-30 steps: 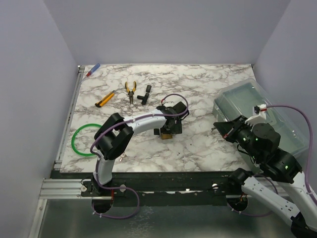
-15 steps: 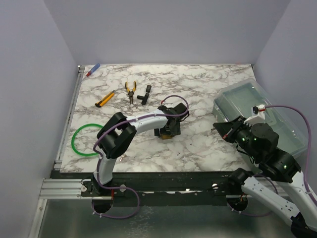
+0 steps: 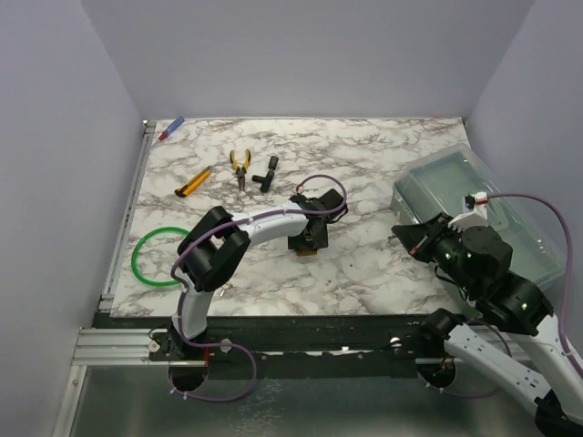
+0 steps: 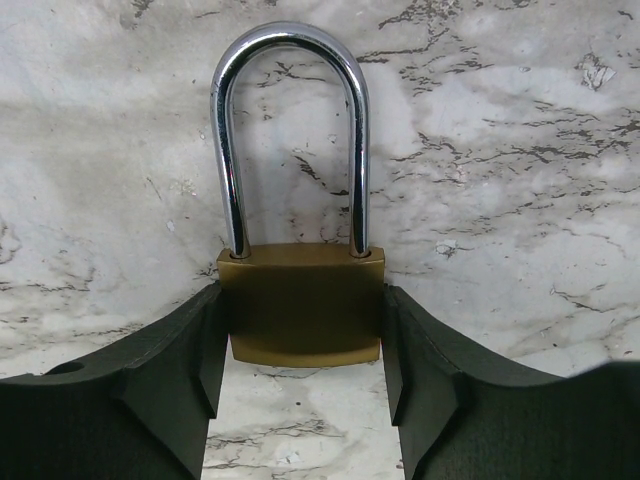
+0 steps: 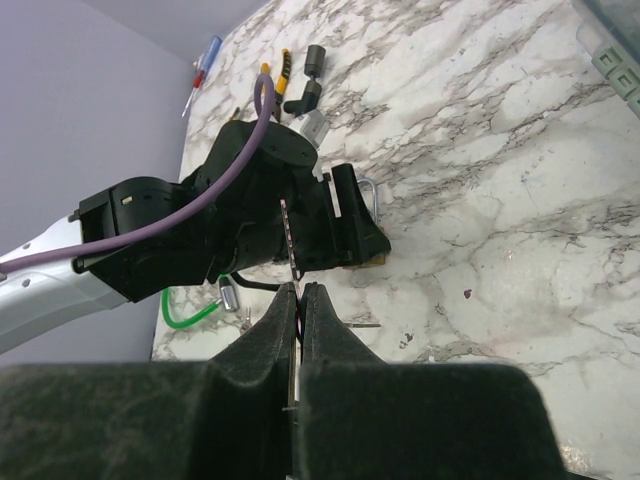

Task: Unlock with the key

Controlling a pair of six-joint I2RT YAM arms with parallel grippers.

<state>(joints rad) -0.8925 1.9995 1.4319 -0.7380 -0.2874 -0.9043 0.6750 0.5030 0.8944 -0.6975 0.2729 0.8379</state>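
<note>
Top view: the left gripper is hanging over the padlock, which is lying near the middle of the marble table. The right gripper is hovering well apart at the padlock's 3 o'clock.

Left wrist view: both fingers are pressing the sides of the brass body (a grip on the padlock), and the shackle is pointing to 12 o'clock.

Right wrist view: the jaws are pinching a thin key, its blade aiming at 12 o'clock.
</note>
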